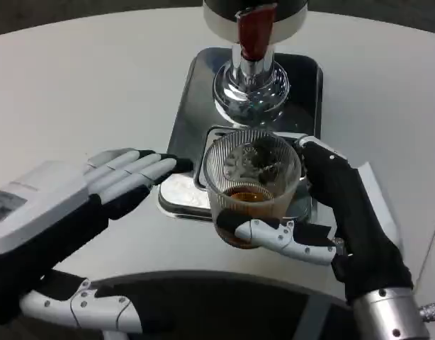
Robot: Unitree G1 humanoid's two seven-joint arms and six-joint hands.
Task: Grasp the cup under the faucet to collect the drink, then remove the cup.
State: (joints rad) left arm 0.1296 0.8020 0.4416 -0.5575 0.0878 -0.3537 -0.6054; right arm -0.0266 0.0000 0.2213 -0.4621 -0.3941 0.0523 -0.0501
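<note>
Lower left of frame: left robot hand (122,177) lies flat over the desk (76,92), fingers straight and together, fingertips (176,164) at the tray's left edge. Holds nothing.

Lower right: right robot hand (313,212) is wrapped round the cup (251,185). One finger crosses the front of the cup low down, the dark palm sits against its right side. Grip looks closed on the cup, low on the body.

Cup sits centre frame, held well above the near end of the steel drip tray (183,120), below and slightly nearer than the faucet. Its base is clear of the tray.

Handling, my read: clear ribbed tumbler, probably glass or hard plastic. Stiff, won't give under squeeze, so force control matters; brittle if dropped or knocked on the tray lip. Ribs help friction, but any wet wall will be slick. Liquid load is small, so light overall, low slosh risk, but keep it upright. Best hold is where it is now: mid-to-low wall, wrap grasp, opposing sides, clear of the rim.

Looks: transparent, vertical fluting, wide open mouth, a shallow layer of amber-brown drink at the bottom. Reflections clutter the inside.

Upper centre: dispenser (253,14) with red tap lever (256,32) and chrome spout base (251,88). No stream visible that I can make out.
</note>
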